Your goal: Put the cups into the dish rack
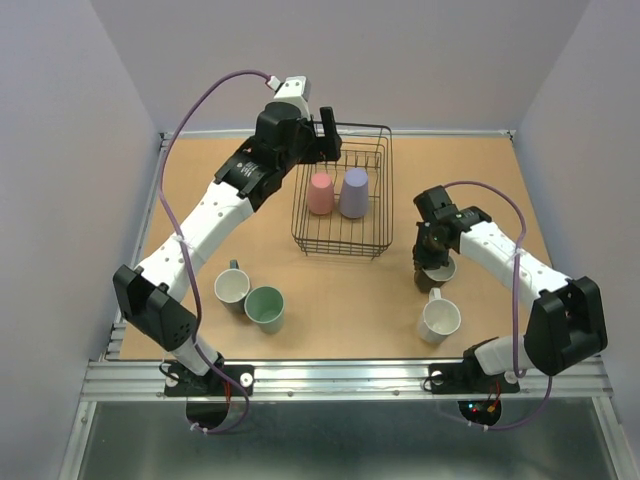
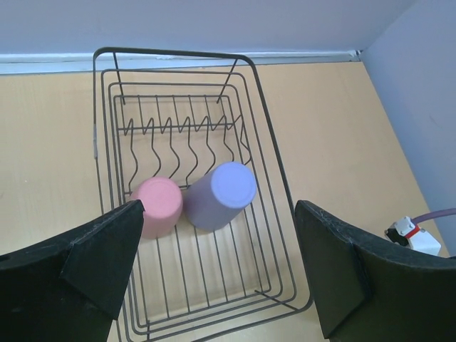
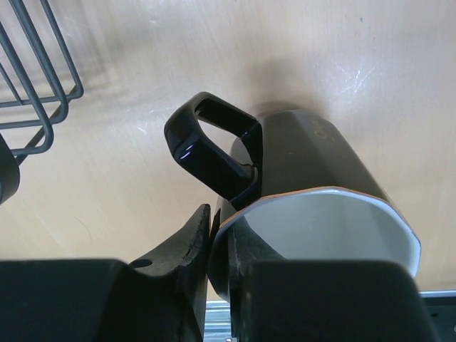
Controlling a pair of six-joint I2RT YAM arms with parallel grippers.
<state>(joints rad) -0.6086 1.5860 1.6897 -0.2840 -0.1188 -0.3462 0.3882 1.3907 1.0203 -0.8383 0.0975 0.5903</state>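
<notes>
Top external: white mug (image 1: 439, 318) near brown mug (image 1: 443, 270)

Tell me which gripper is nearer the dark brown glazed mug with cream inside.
Right. The right gripper pinches the wall of the dark brown mug beside its handle; the left gripper hangs open over the far end of the black wire dish rack, well away.
</notes>
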